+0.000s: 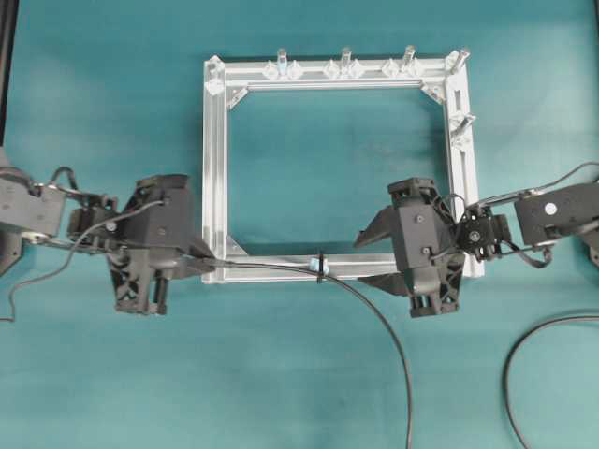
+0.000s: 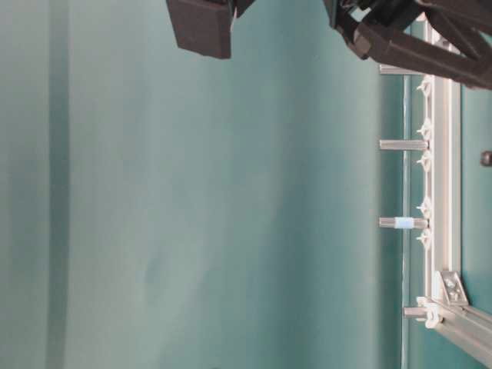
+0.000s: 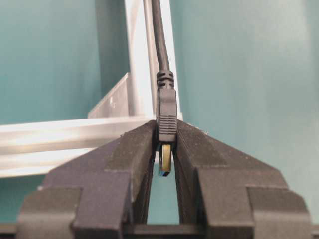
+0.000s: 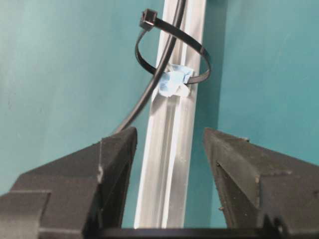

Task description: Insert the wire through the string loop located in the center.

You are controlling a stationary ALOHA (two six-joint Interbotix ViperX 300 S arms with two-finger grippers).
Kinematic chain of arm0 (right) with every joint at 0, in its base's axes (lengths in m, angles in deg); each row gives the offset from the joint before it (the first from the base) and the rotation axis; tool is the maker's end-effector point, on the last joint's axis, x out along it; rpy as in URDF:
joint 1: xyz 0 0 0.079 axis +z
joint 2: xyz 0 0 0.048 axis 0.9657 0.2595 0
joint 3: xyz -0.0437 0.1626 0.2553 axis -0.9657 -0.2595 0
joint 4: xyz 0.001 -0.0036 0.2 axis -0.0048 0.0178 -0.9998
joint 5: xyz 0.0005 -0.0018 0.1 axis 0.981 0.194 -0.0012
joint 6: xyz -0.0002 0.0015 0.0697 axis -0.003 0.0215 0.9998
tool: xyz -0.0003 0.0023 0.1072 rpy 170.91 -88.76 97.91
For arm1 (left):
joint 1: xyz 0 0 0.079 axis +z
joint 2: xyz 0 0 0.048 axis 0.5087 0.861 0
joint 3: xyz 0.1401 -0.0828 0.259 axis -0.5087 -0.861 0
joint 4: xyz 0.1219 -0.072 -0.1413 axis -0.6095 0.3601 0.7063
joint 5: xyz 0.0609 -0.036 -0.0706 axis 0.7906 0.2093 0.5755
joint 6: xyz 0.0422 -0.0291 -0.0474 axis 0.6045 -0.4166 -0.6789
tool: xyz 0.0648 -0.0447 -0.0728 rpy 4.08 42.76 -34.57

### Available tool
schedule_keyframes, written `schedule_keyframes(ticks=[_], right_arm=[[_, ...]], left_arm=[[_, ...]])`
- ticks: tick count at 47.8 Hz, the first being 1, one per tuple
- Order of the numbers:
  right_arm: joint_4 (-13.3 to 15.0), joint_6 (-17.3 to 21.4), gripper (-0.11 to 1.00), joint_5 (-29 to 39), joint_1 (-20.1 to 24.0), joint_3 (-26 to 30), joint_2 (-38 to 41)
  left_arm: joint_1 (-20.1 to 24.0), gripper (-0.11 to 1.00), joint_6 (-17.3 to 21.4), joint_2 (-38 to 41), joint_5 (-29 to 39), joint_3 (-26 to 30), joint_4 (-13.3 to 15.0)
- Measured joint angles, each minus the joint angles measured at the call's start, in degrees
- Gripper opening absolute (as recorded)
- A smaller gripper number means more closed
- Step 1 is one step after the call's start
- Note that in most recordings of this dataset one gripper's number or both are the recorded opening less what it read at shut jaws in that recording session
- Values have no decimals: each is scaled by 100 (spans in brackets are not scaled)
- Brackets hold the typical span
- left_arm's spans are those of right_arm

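The wire point(image 1: 388, 323) is a thin black cable lying along the front bar of the aluminium frame point(image 1: 215, 159). My left gripper point(image 1: 208, 262) is shut on its plug end point(image 3: 167, 117), and the brownish metal tip point(image 3: 166, 158) shows between the fingers. From there the wire point(image 4: 149, 94) runs through the string loop point(image 1: 319, 265) and curves off toward the front right. The string loop point(image 4: 194, 44) stands on a pale-blue base point(image 4: 173, 82) on the bar. My right gripper point(image 4: 169, 137) is open, with one finger on each side of the bar, just short of the loop; its overhead position is point(image 1: 372, 254).
Upright silver pegs point(image 1: 345, 58) with clear fittings line the frame's back bar point(image 2: 442, 192). A thicker black cable point(image 1: 524, 355) arcs over the teal table at the front right. Thin arm cables trail behind both wrists.
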Motion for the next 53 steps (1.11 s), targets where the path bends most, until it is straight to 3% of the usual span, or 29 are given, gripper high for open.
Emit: schedule_keyframes(ticks=[9,26,53], right_arm=[[0,0,59,0,0,-9,0],[0,0,59,0,0,-9,0],[0,0,59,0,0,-9,0]], left_arm=[[0,13,-325,-290,18,-316,0],[0,13,-527,-606,26,-589,0],[0,13,-571,-615,44,-606,0]])
